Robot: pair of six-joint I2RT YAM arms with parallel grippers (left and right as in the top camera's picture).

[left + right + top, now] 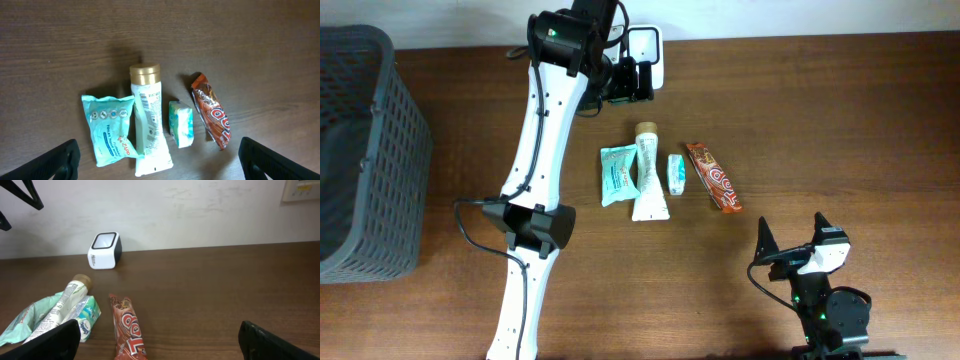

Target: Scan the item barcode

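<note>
**Both grippers wide open, nothing picked up yet**

Left gripper [632,82] hangs with its jaws spread and empty, above the table at about 12 o'clock from the row of goods and just beside the scanner [648,48]. Right gripper [791,238] is likewise spread and holds nothing, well apart from the row at its 5 o'clock.

By the look of it the task has not begun. No item is lifted and none faces the scanner, so the pick, the presenting of the barcode and the setting down are all left to do.

The four candidate items lie flat side by side on the dark wood-grain table [880,120]:
- **Tissue packet** [107,129]: soft, teal and crinkly, it sits at the 9 o'clock end, one corner lying over the tube's edge.
- **Tube** [149,120]: a white squeeze tube, flattened at its crimped end, with a round gold cap. It carries what looks like a barcode near the cap, though the print is too small to be sure.
- **Small pack** [181,123]: teal and white, blocky.
- **Snack bar** [212,117]: long, in a glossy red-brown wrapper, it lies at the 3 o'clock end.

The scanner is a small white box with rounded corners. A grey mesh basket [360,150] stands at the far 9 o'clock edge.
</note>
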